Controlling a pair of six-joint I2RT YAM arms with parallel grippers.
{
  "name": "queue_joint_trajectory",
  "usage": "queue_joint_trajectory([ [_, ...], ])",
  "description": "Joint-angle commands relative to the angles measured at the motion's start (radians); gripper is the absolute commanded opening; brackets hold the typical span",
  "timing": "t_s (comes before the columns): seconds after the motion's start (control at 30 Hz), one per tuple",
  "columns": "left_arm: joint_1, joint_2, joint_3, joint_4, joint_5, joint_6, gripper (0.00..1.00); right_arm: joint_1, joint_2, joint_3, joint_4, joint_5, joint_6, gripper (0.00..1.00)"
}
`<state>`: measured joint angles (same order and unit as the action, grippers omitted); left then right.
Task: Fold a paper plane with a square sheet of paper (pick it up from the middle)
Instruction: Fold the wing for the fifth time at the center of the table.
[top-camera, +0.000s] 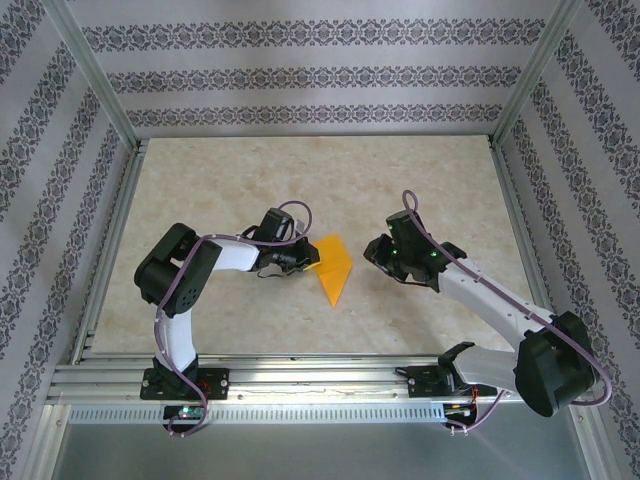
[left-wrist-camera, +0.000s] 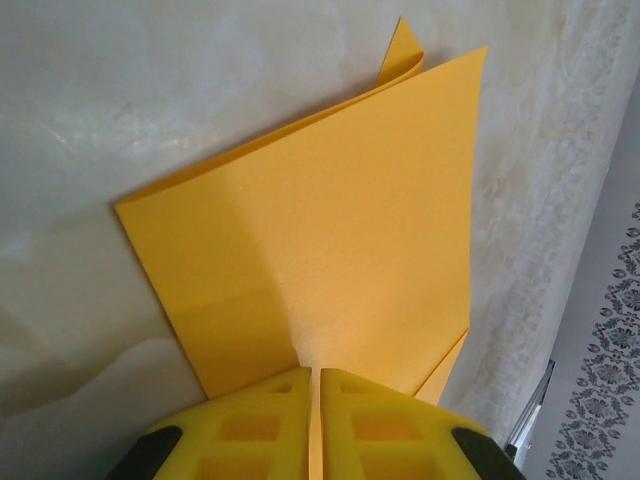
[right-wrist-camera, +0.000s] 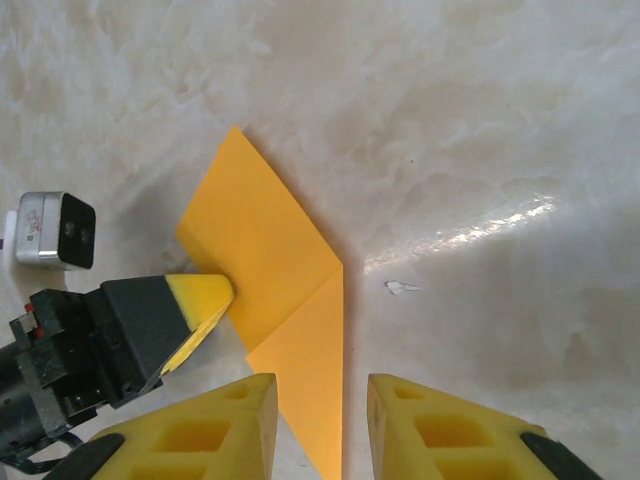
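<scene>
Paper (top-camera: 335, 268) is clamped by its edge in my left end effector (left-wrist-camera: 313, 385) to steady the folds; my right end effector (right-wrist-camera: 322, 395) hovers near, narrowly parted, empty.

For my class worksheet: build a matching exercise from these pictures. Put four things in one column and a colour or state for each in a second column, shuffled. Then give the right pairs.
Column one
1. left pincer
2. right pincer
3. paper
4. table

Column two
A. pale and marbled
B. open, gripping nothing
C. orange-yellow, folded
D. shut on the paper's edge

Pairs: 1-D, 2-B, 3-C, 4-A
</scene>
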<state>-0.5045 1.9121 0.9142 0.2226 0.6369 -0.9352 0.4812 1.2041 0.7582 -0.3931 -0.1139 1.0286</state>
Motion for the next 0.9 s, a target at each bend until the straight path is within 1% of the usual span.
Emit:
queue_joint_trajectory([
  [0.0, -0.01, -0.003, 0.02, -0.073, 0.027, 0.029, 0.1, -0.011, -0.014, -0.008, -0.045, -0.01, -0.014, 0.29],
  [0.03, -0.009, -0.003, 0.019, -0.066, 0.029, 0.029, 0.1, -0.013, -0.015, 0.002, -0.065, -0.005, -0.033, 0.29],
  [0.1, -0.009, -0.002, 0.015, -0.053, 0.033, 0.028, 0.1, -0.011, -0.023, 0.049, -0.144, 0.049, -0.083, 0.3],
  [0.2, -0.011, 0.006, 0.015, -0.047, 0.036, 0.043, 0.09, -0.001, -0.07, 0.141, -0.283, 0.182, -0.21, 0.3],
  [0.23, -0.01, 0.014, 0.018, -0.042, 0.042, 0.049, 0.09, 0.009, -0.096, 0.168, -0.302, 0.24, -0.279, 0.33],
  [0.27, -0.011, 0.021, 0.019, -0.04, 0.046, 0.056, 0.09, 0.017, -0.124, 0.177, -0.3, 0.286, -0.344, 0.37],
  [0.3, -0.009, 0.028, 0.02, -0.036, 0.046, 0.06, 0.09, 0.013, -0.149, 0.17, -0.28, 0.307, -0.386, 0.42],
  [0.37, -0.009, 0.042, 0.028, -0.018, 0.066, 0.07, 0.08, -0.013, -0.213, 0.117, -0.19, 0.288, -0.489, 0.63],
  [0.4, -0.009, 0.054, 0.039, -0.023, 0.083, 0.083, 0.08, -0.027, -0.242, 0.082, -0.138, 0.268, -0.527, 0.69],
  [0.43, -0.011, 0.069, 0.054, -0.032, 0.102, 0.096, 0.08, -0.04, -0.275, 0.031, -0.06, 0.249, -0.537, 0.85],
  [0.47, -0.011, 0.082, 0.065, -0.031, 0.119, 0.106, 0.08, -0.062, -0.304, -0.021, -0.007, 0.229, -0.494, 0.98],
  [0.5, -0.011, 0.093, 0.072, -0.018, 0.133, 0.109, 0.07, -0.086, -0.329, -0.065, 0.044, 0.184, -0.453, 0.98],
  [0.57, -0.011, 0.112, 0.093, -0.016, 0.163, 0.129, 0.06, -0.166, -0.362, -0.183, 0.284, -0.058, -0.415, 0.98],
  [0.6, -0.012, 0.116, 0.102, -0.023, 0.173, 0.144, 0.06, -0.194, -0.355, -0.223, 0.348, -0.112, -0.36, 0.98],
  [0.63, -0.012, 0.12, 0.117, -0.04, 0.182, 0.167, 0.06, -0.22, -0.334, -0.25, 0.377, -0.141, -0.278, 0.98],
  [0.67, -0.012, 0.123, 0.137, -0.08, 0.186, 0.197, 0.06, -0.247, -0.296, -0.266, 0.403, -0.196, -0.223, 0.98],
  [0.8, -0.015, 0.126, 0.201, -0.22, 0.189, 0.328, 0.06, -0.26, -0.097, -0.245, 0.437, -0.402, -0.128, 0.84],
  [0.87, -0.015, 0.131, 0.224, -0.278, 0.196, 0.381, 0.05, -0.243, 0.01, -0.23, 0.475, -0.47, -0.088, 0.73],
])
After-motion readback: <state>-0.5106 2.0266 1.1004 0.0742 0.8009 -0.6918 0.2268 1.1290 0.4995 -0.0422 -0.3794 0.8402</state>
